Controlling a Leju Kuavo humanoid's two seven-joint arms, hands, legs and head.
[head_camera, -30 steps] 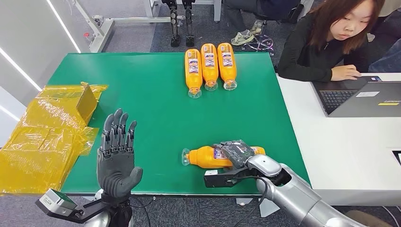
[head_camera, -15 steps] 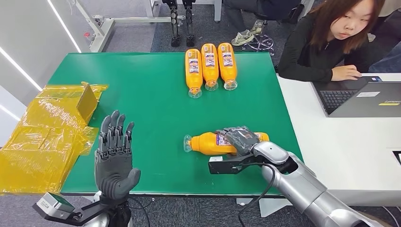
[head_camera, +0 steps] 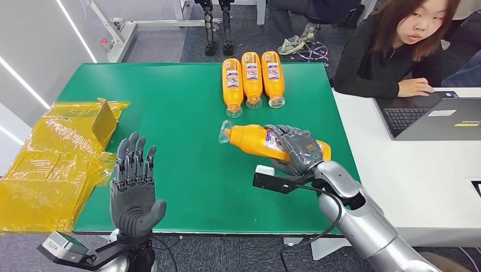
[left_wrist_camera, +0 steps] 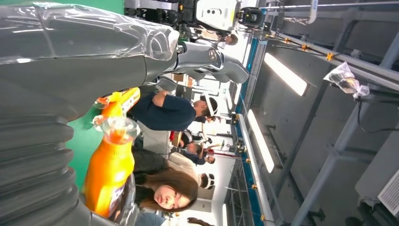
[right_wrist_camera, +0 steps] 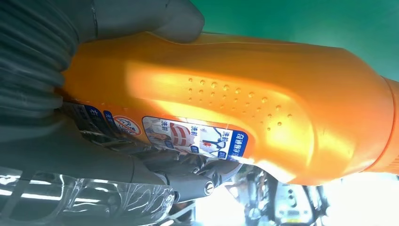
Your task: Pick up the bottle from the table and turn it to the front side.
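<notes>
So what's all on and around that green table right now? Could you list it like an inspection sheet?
Surface: green table.
Job's things: orange bottle, gripped off the table, cap pointing toward the robot's left.
Clutter: three orange bottles lying in a row at the far edge; a cardboard box covered in yellow tape at the left.
Hands: right hand grips the bottle; left hand holds nothing, fingers apart.
Cables: black cable along the right arm.
Surroundings: a person at a laptop on a white desk.

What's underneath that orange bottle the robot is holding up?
Under the lifted orange bottle is bare green table. The right hand wraps around the bottle's label, and its fingers cover that part of the bottle.
</notes>
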